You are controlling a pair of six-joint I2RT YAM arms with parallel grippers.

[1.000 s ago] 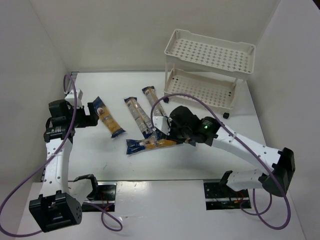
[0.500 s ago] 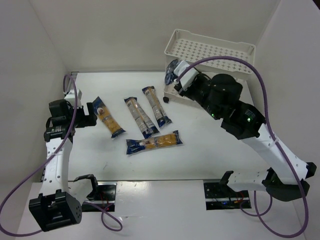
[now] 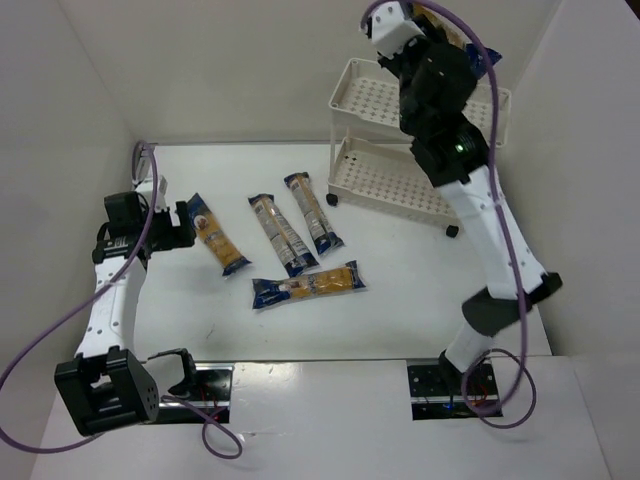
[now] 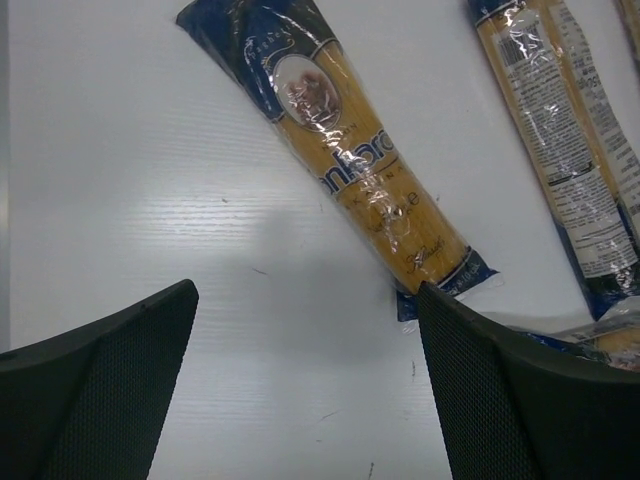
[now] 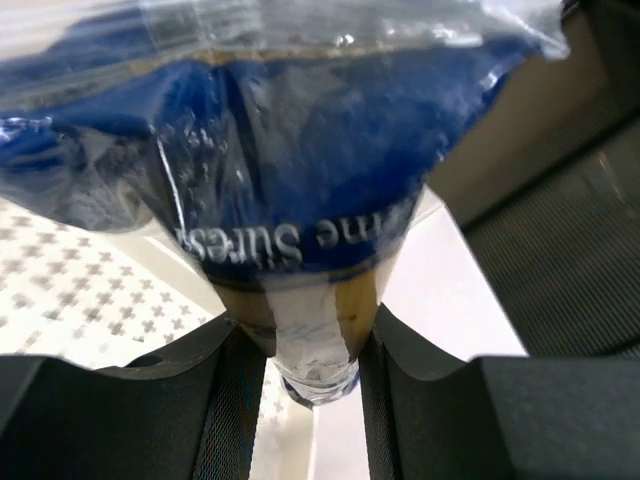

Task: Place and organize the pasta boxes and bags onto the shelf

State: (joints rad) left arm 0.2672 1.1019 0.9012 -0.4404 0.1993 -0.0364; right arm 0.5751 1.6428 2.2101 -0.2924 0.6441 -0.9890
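Observation:
Several pasta bags lie on the table, each with dark blue ends and a yellow middle: one at the left (image 3: pixel 215 234), two in the middle (image 3: pixel 277 233) (image 3: pixel 312 212), and one lying crosswise nearer the arms (image 3: pixel 305 285). My left gripper (image 3: pixel 186 228) (image 4: pixel 307 292) hovers open beside the leftmost bag (image 4: pixel 350 150), with nothing between its fingers. My right gripper (image 3: pixel 440 35) (image 5: pixel 310 340) is raised high above the shelf (image 3: pixel 420 130) and is shut on another pasta bag (image 5: pixel 300 150), which hangs over the top tray (image 5: pixel 80 300).
The cream two-tier shelf stands at the table's back right, close to the walls. A purple cable loops around each arm. The right arm's elbow (image 3: pixel 495 305) rises near the table's right front.
The right arm has swung up from the table's middle to high over the shelf, carrying a pasta bag. The left gripper has barely moved.

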